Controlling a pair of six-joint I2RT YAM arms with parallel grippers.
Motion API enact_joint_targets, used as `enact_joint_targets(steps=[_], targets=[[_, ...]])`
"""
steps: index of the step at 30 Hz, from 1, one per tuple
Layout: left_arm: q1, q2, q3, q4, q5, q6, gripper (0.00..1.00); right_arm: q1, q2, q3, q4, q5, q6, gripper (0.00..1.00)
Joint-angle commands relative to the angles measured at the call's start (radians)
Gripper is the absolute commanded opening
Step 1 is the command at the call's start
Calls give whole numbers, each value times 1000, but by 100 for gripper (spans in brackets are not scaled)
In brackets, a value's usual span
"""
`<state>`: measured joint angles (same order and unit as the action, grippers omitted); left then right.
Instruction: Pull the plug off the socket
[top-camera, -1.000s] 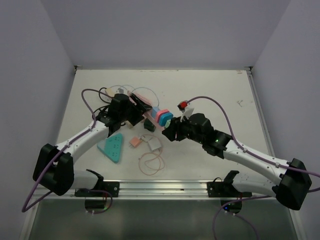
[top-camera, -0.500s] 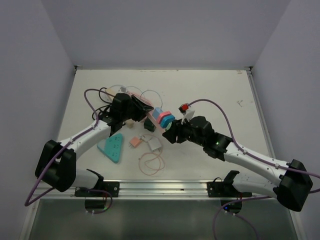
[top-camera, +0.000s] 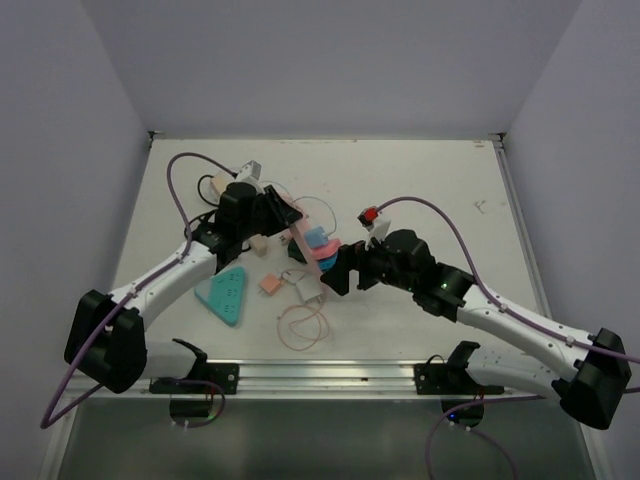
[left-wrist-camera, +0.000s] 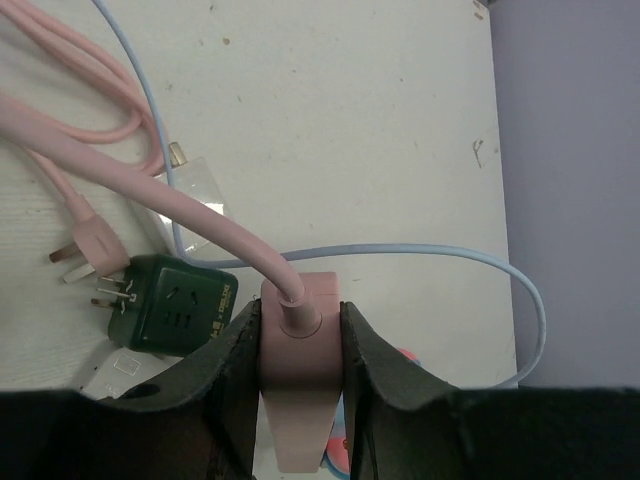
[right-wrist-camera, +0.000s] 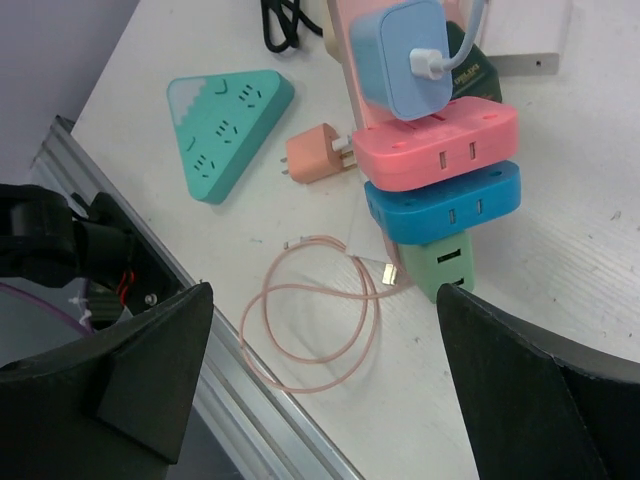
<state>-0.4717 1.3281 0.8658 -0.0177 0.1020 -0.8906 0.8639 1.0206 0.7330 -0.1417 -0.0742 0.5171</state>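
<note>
- The left claw (left-wrist-camera: 300, 372) is clamped on the cable end of the pink socket strip (left-wrist-camera: 297, 420), with one dark finger (left-wrist-camera: 232, 375) pressed to each long side.
- The right claw (right-wrist-camera: 330, 345) gapes wide and holds nothing. Its two fingers stand well apart at the edges of the right wrist view, hovering near the strip's plug end.
- A thick pink cable (left-wrist-camera: 180, 205) enters the gripped end of the strip between the left claw's fingers.
- Four bodies sit in a row on the strip's face:
  - a light blue plug block (right-wrist-camera: 400, 55) with a white connector (right-wrist-camera: 428, 62) in it
  - a coral plug (right-wrist-camera: 435, 145)
  - a blue plug (right-wrist-camera: 445, 200) touching the coral one
  - a green plug (right-wrist-camera: 440, 262) at the end
- All four look seated on the strip.
- From above, the strip runs on a slant between the two claws in the middle of the white surface (top-camera: 430, 170). I cannot tell whether its lower end rests on the surface.
- A teal triangular socket block (right-wrist-camera: 225, 125) lies flat, left of the plugs.
- A small orange adapter (right-wrist-camera: 315, 155) lies between the teal block and the coral plug.
- A coiled thin pink cord (right-wrist-camera: 310, 330) lies just below the orange adapter.
- A dark green adapter cube (left-wrist-camera: 170, 305) lies just beside the left claw's finger.
- A loose pink three-pin plug (left-wrist-camera: 85, 245) lies near the cube, and a thin light blue cable (left-wrist-camera: 420, 252) loops past the strip.
</note>
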Motion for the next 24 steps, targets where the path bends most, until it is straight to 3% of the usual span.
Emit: enact_joint_targets(steps=[1, 7, 15, 24], targets=[[-1, -86, 84, 105, 50, 128, 0, 3, -7, 98, -79, 5, -31, 97], [-1, -115, 95, 108, 160, 208, 0, 1, 62, 183, -99, 89, -55, 94], [-2, -153, 85, 67, 203, 242, 0, -11, 165, 275, -107, 154, -130, 93], [-10, -182, 78, 51, 197, 240, 0, -11, 253, 322, -47, 33, -141, 74]])
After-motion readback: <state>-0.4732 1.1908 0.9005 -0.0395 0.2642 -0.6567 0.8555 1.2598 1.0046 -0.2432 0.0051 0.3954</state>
